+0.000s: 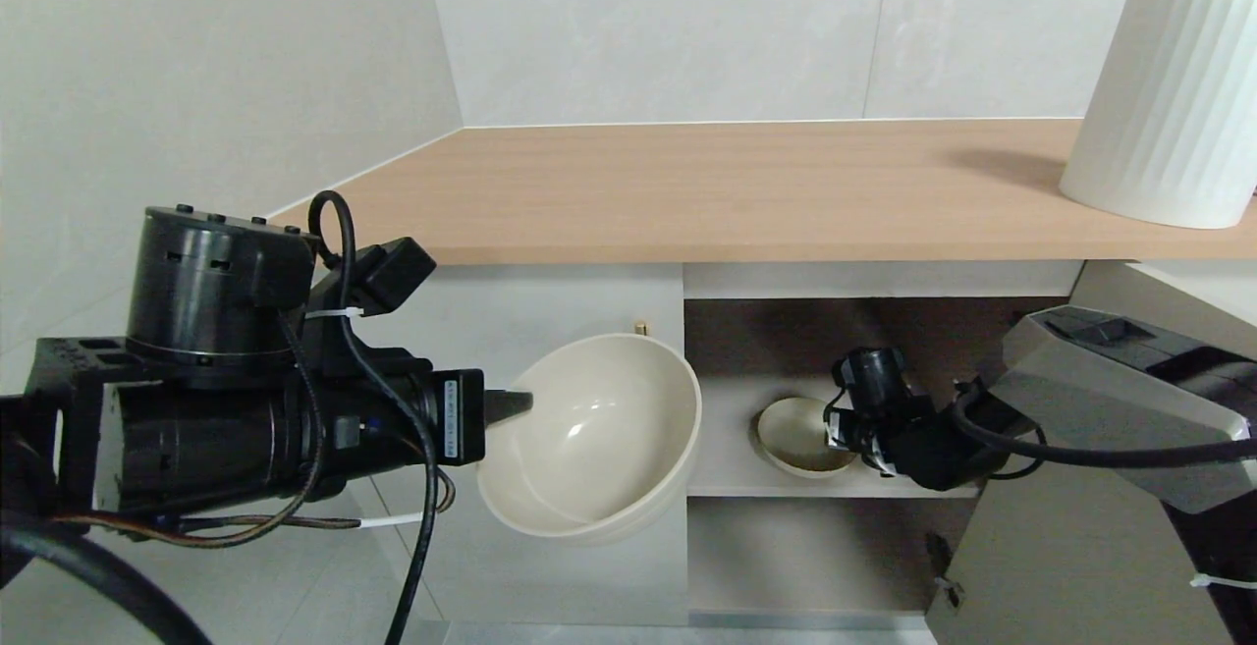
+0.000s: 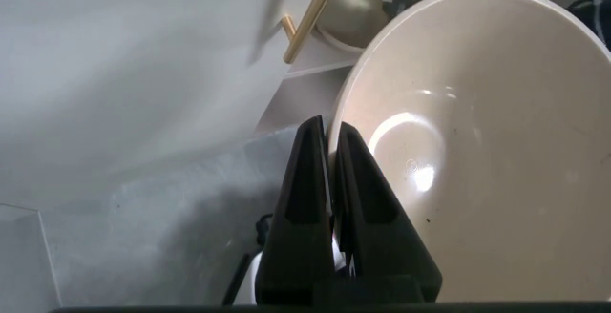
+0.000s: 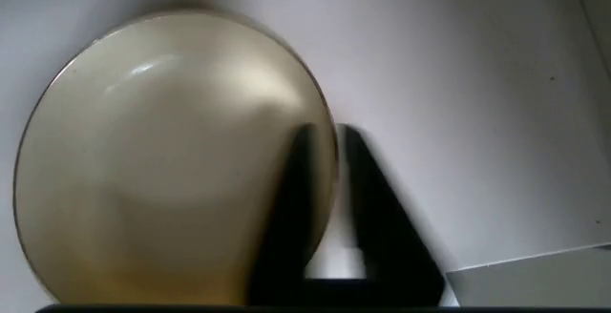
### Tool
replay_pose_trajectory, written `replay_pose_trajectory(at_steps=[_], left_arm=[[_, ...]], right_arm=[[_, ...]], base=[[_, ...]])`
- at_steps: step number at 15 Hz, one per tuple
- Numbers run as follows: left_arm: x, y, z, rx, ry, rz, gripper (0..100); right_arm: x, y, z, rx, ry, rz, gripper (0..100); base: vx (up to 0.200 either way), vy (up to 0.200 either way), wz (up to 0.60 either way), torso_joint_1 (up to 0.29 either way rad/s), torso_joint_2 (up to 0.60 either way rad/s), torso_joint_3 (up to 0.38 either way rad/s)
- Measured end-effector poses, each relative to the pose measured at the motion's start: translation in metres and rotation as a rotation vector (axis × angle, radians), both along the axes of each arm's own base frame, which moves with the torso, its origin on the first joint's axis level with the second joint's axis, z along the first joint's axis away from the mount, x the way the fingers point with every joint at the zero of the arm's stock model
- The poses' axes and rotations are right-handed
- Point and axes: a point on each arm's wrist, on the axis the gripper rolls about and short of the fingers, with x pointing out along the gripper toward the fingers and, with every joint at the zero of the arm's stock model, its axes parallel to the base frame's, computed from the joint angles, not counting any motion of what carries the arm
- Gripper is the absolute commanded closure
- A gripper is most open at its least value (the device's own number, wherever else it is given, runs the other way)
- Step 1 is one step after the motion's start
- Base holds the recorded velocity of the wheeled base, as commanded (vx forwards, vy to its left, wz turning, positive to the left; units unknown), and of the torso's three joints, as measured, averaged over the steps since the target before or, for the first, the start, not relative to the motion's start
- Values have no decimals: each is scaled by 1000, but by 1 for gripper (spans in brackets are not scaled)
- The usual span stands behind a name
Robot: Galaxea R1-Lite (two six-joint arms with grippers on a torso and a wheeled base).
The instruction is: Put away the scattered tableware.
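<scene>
Left gripper (image 1: 516, 404) is pinched shut on the rim of the large cream bowl (image 1: 599, 439); in the left wrist view the fingers (image 2: 307, 175) sit one inside and one outside the bowl (image 2: 477, 141) wall, with only the rim between them at the left gripper (image 2: 332, 132). The bowl is held in the air, tipped so its opening faces up and towards me. It is in front of the closed cabinet door (image 1: 550, 301), below the wooden counter (image 1: 737, 193). The door's gold handle (image 2: 310, 17) is just beyond the bowl in the left wrist view. Right gripper (image 1: 837, 437) is inside the open cabinet bay, at the edge of the small dish (image 1: 795, 434) on the white shelf (image 1: 727, 458). In the right wrist view the right gripper (image 3: 329, 141) straddles the rim of the small dish (image 3: 162, 151), and the shelf (image 3: 458, 84) shows pale around it. I can't tell whether it is actually clamped or just sitting over the rim. The dish looks to be resting on the shelf, well apart from the bowl. A white ribbed container (image 1: 1169, 105) stands at the right end of the counter.
</scene>
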Motion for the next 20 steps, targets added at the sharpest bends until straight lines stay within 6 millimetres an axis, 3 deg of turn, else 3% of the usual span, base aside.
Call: replay_pose_trajectory(at_steps=[4,7,10,16,18,20], left_arm=[[2,-2,-3,7,9,-1,100],[5,-10,-11,32,31,-8,100],[9,-25,-27,95,67,-21,100],[15,-64,-78,309,136,2,100],[15,-72,-89,336,159,-19,100],[16,-75,-93,343,167,-24,100]], right_arm=[[-5,-1,6,17,0,-11,0],[-27,2,25,30,11,30,0],[-66,13,64,84,47,167,0],[-164,27,165,196,143,485,0],[-193,35,185,220,149,592,0],[-211,43,192,227,159,659,0]], base=[[0,0,0,0,0,0],[0,0,0,0,0,0],[0,0,0,0,0,0],[0,0,0,0,0,0],[0,0,0,0,0,0],[0,0,0,0,0,0]])
